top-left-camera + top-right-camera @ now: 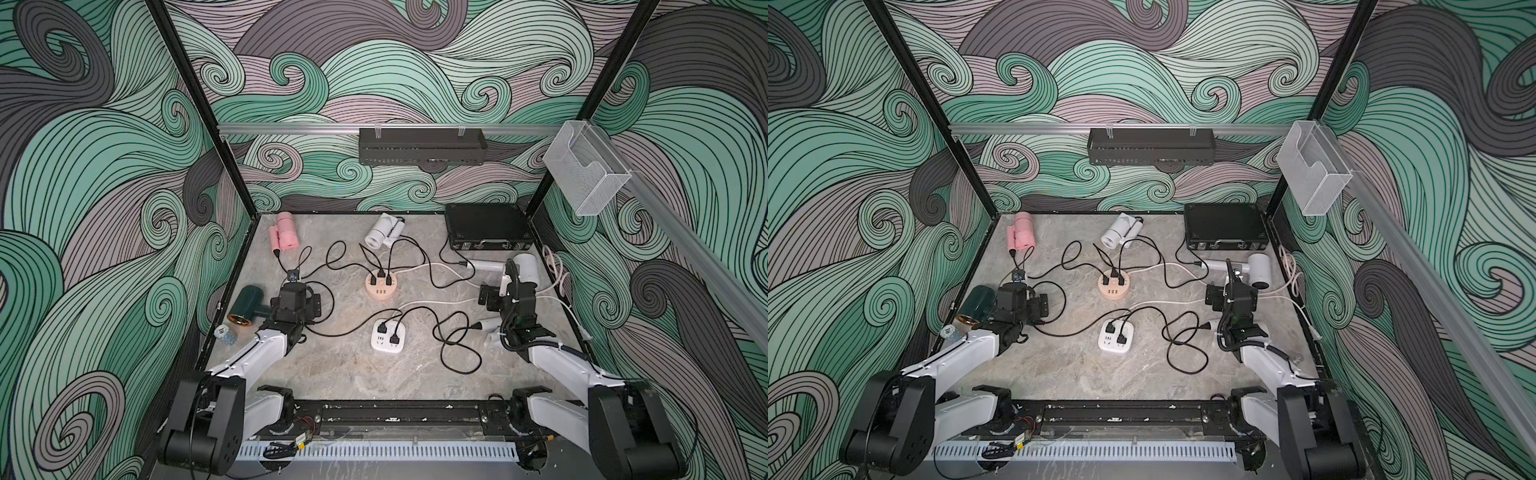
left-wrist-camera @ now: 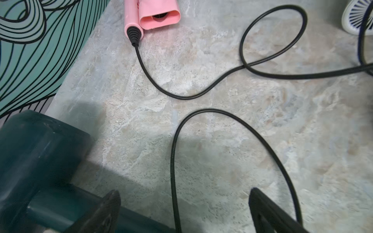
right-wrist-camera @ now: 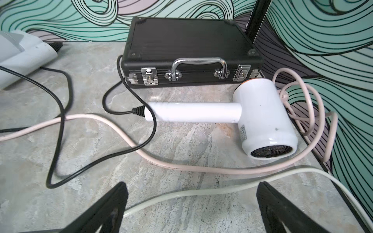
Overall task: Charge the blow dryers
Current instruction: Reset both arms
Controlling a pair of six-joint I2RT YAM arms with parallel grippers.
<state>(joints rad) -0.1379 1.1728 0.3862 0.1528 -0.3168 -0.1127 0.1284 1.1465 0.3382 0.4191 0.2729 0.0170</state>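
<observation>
Left fingers [image 2: 105, 210] and right fingers [image 3: 113, 201] spread wide above the table [image 1: 332, 374]

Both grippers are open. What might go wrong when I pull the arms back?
1. A black cord loop lies between the fingers of the left gripper; retreating may snag it and tug a plug loose.
2. The white cable runs under the right gripper; catching it could drag the square white hub.

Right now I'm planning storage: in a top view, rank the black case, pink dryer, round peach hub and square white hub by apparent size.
1. black case.
2. pink dryer and square white hub: alike, hub nearer the camera, so unranked.
3. round peach hub, slightly smaller.
</observation>
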